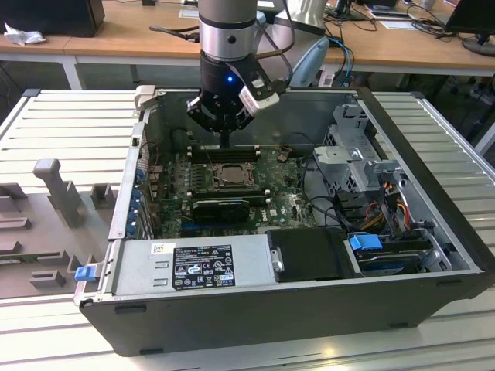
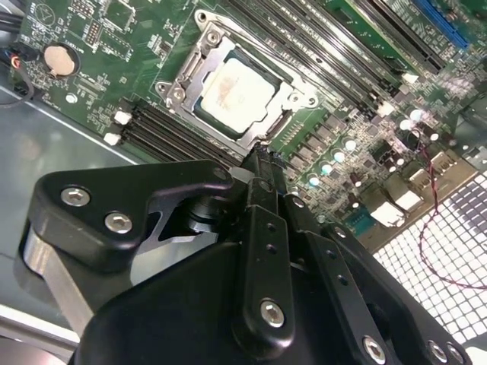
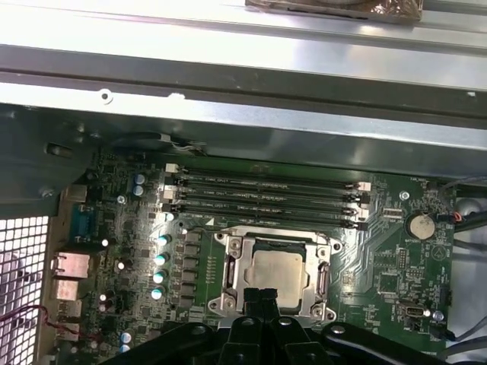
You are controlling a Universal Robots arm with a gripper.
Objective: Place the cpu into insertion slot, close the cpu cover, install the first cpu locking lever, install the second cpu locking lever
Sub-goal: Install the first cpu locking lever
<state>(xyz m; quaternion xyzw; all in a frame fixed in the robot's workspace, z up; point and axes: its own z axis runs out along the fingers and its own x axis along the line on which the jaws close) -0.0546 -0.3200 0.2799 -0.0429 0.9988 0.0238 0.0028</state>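
Claw (image 2: 259,163) above covered cpu (image 2: 234,93)

Even, diffuse overhead room light in the exterior view; the open dark-grey metal computer case (image 1: 433,193) shades its green motherboard (image 1: 286,202), and a small blue indicator light (image 1: 229,78) glows on the black robot wrist. In the first wrist view, glare washes out the bright sheet-metal case wall (image 3: 243,53). In the second wrist view, the black gripper body (image 2: 228,304) is near and soft-focused; the white perforated metal grille (image 2: 434,251) is overexposed.
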